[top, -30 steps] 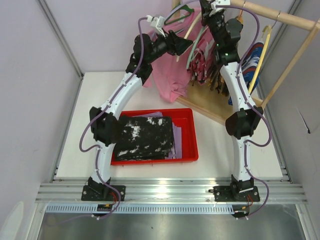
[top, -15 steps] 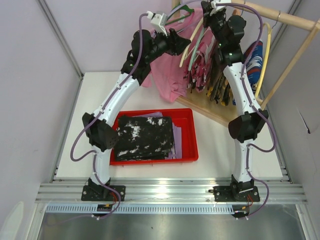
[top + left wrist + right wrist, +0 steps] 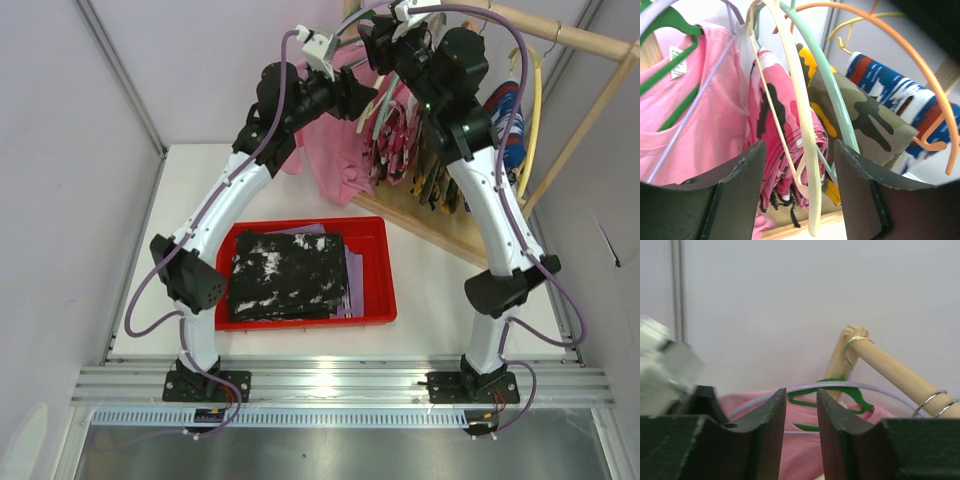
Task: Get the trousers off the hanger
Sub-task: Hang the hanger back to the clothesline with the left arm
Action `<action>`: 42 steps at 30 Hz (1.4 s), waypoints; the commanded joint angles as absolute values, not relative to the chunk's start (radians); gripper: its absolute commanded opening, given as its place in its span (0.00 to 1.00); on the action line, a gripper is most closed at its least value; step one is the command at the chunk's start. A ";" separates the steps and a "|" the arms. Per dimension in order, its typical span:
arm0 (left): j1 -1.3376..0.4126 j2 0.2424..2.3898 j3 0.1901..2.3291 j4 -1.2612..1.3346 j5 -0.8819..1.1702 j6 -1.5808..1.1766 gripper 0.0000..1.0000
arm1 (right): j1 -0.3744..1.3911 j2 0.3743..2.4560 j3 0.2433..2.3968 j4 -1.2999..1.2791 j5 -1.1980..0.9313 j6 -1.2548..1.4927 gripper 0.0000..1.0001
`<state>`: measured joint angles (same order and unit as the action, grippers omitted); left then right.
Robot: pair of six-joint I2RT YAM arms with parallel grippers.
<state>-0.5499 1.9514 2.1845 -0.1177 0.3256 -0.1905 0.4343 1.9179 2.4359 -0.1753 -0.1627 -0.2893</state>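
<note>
Left gripper [image 3: 800, 150], jaws wide astride the cream hanger [image 3: 790, 75], should clamp toward 6 o'clock; right gripper [image 3: 800, 400], barely parted, holds nothing.

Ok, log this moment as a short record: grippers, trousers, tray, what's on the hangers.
left gripper: open, cream hanger in the gap, not clamped
right gripper: narrowly open, empty, up by the wooden rail
black speckled trousers: folded in the red tray
lavender trousers: under them, edge showing
on hangers: pink shirt, pink camouflage garment
</note>
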 commanded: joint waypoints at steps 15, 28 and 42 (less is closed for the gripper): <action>-0.607 2.045 2.298 -0.044 0.164 -0.083 0.48 | 0.489 1.179 1.728 -0.279 0.294 0.033 0.62; -0.629 2.125 2.413 -0.092 -0.073 -0.123 0.29 | 0.465 0.982 1.526 -0.400 0.400 0.078 0.67; -0.572 2.163 2.479 -0.153 -0.042 -0.163 0.20 | 0.451 0.963 1.505 -0.433 0.425 0.104 0.67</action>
